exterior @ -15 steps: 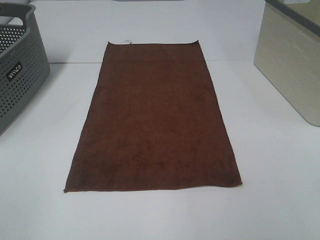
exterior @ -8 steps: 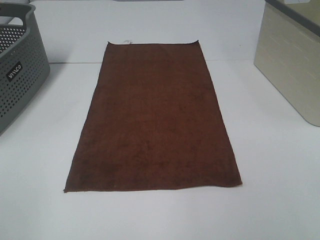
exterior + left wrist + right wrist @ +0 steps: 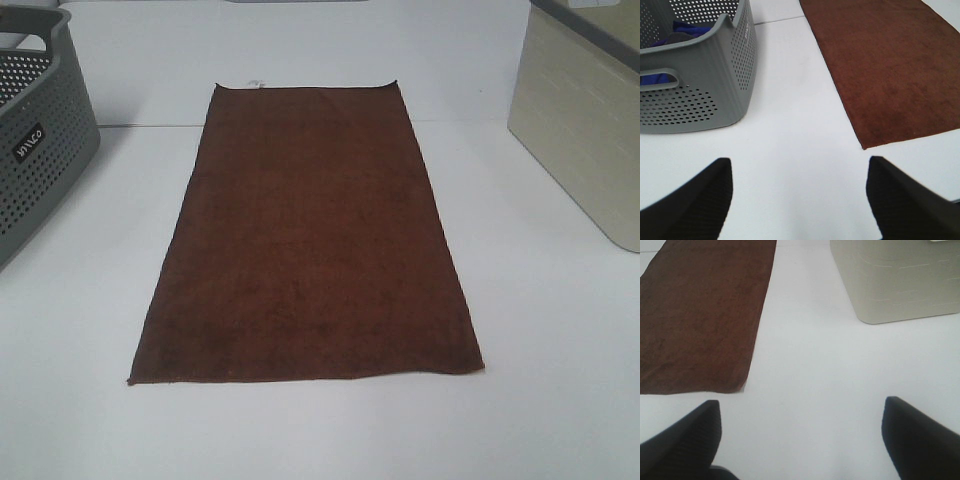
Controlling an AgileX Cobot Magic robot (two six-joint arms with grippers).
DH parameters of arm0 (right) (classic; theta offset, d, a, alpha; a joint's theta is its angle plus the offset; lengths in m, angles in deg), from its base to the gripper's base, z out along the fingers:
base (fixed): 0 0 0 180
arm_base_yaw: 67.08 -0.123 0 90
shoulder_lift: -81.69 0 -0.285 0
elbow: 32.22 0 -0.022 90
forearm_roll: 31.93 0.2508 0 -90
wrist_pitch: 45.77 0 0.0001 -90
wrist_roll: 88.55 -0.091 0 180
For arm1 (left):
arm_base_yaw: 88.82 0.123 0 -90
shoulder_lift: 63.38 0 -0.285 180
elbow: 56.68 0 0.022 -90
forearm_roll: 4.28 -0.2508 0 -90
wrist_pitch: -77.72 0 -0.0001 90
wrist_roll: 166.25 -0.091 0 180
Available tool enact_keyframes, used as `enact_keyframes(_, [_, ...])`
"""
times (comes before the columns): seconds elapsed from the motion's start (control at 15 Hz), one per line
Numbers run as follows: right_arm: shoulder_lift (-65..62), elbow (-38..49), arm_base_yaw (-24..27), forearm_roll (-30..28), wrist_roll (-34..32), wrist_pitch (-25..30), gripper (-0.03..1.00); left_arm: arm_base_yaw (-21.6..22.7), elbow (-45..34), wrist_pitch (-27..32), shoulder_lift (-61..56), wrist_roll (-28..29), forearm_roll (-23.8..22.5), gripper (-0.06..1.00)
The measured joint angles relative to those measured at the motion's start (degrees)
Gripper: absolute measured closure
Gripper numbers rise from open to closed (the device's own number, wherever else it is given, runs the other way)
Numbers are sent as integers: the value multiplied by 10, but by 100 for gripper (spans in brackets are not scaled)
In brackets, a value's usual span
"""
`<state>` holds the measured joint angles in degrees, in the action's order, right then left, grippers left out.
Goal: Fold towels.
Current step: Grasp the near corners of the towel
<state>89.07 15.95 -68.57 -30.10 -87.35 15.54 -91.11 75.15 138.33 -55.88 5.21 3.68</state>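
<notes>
One dark reddish-brown towel [image 3: 310, 235] lies spread flat on the white table, long side running away from me, with a small white tag [image 3: 252, 83] on its far short edge. Neither gripper shows in the exterior high view. In the left wrist view my left gripper [image 3: 800, 200] is open over bare table, and the towel's near left corner [image 3: 863, 146] lies ahead of it. My right gripper [image 3: 800, 437] is open too, hovering above bare table with the towel's near right corner [image 3: 742, 388] ahead of it. Nothing sits between either pair of fingers.
A grey perforated basket [image 3: 35, 140] stands at the left edge of the table; blue cloth shows inside it [image 3: 682, 27] in the left wrist view. A beige bin [image 3: 585, 120] stands at the right. White tabletop [image 3: 320, 430] surrounds the towel.
</notes>
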Motion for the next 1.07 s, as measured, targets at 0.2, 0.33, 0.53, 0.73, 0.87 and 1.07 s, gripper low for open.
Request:
enact_keyframes(0.2, [0, 0, 0, 0, 0, 0, 15, 0, 0, 0, 0, 0, 0, 23])
enact_keyframes(0.33, [3, 0, 0, -5, 0, 0, 15, 0, 7, -30, 6, 2, 2, 23])
enact_keyframes(0.53, [60, 0, 0, -14, -7, -1, 16, 0, 2, -186, 65, 58, 29, 23])
enact_keyframes(0.73, [206, -11, 0, -12, -17, -23, 18, 0, -19, -258, 182, 74, 90, 23])
enact_keyframes(0.87, [284, -27, 0, 15, -18, -59, 19, 0, -21, -260, 295, 74, 153, 23])
enact_keyframes(1.07, [407, -47, 0, 46, -18, -113, 19, 0, -21, -262, 469, 56, 222, 23])
